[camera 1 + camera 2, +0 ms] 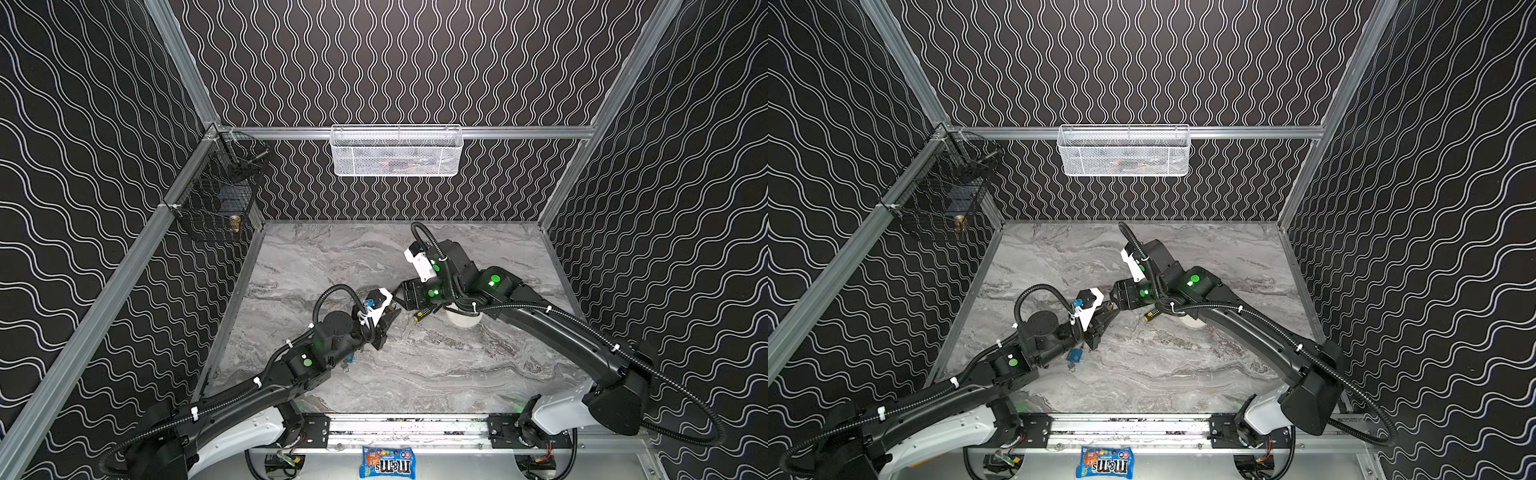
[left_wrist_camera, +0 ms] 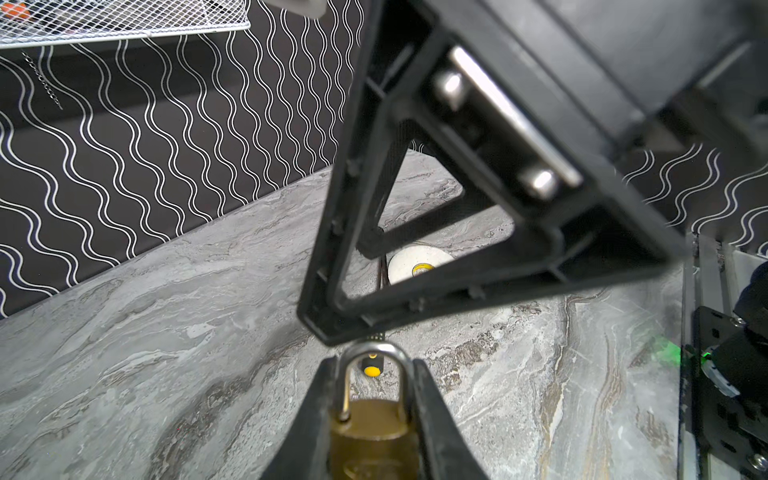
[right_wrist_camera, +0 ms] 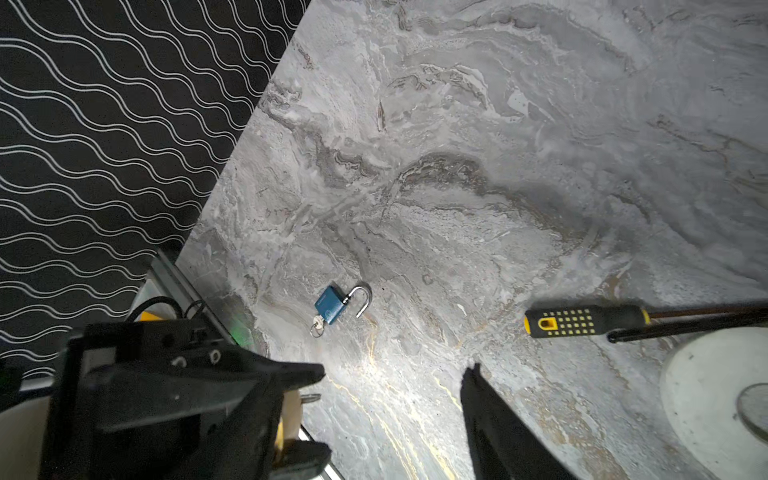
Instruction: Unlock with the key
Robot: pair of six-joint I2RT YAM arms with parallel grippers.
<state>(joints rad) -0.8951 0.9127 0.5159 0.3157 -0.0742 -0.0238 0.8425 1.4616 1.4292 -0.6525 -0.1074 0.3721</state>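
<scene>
two padlocks: brass padlock (image 2: 374, 432), blue padlock (image 3: 330, 305); one screwdriver (image 3: 582, 321).

The three walls (image 1: 415, 62) are patterned black with white wavy lines and framed by aluminium rails (image 1: 519, 132). A grey marbled worktop (image 1: 332, 257) is laid below. A white mesh basket (image 1: 457, 153) is hung on the rear rail, and a black wire basket (image 1: 208, 216) is fixed at the rear left corner.
</scene>
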